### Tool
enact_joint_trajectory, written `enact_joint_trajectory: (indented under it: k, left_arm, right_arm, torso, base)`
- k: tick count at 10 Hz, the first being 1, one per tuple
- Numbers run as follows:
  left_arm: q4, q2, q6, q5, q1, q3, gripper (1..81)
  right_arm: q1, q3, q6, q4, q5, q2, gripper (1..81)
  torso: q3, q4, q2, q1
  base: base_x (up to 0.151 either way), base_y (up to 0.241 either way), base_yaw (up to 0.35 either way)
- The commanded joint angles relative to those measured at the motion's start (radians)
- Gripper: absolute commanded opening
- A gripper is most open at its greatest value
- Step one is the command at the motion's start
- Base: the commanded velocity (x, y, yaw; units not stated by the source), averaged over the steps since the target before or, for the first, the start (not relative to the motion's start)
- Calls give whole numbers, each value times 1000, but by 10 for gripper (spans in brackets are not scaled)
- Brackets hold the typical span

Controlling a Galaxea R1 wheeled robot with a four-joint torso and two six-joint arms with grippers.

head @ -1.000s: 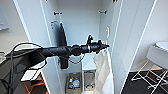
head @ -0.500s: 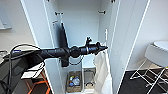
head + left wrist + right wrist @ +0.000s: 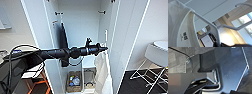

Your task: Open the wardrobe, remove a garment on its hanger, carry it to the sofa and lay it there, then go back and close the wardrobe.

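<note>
The wardrobe (image 3: 82, 27) stands open, both white doors swung wide. My left arm reaches across its front, and the left gripper (image 3: 104, 48) is by the right side of the opening. The gripper is shut on the white hanger (image 3: 205, 20); the hanger's stem runs down into the dark gripper (image 3: 218, 44). The white garment (image 3: 101, 72) hangs from it below the gripper. Its collar and label (image 3: 184, 37) show close up in the left wrist view. A long black garment (image 3: 63, 37) hangs inside on the left.
Black hooks (image 3: 58, 13) sit high on the wardrobe's inner walls. A basket (image 3: 74, 81) with small items stands on the wardrobe floor. A white stool (image 3: 157, 53) on wire legs is to the right, and cables and an orange frame are at lower left.
Hardly anything differs. My left arm still holds the hanger with the white garment in front of the open wardrobe, sitting a touch lower in the picture.
</note>
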State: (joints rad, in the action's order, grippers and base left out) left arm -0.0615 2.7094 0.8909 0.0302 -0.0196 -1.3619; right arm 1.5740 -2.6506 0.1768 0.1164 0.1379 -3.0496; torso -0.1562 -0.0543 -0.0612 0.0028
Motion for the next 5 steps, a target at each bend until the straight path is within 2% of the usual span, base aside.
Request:
enact_joint_trajectory:
  k: [1,5]
  left_arm:
    - [34,-15,-12,56,-159,50,10]
    - [94,-112,-15,71,-56,133,10]
  right_arm:
    - [-27,5,-5,8,-52,-8,811]
    - [-28,5,-5,8,-52,-7,811]
  torso:
    - [0,0,0,0]
    - [0,0,0,0]
  base:
    - [0,0,0]
    - [0,0,0]
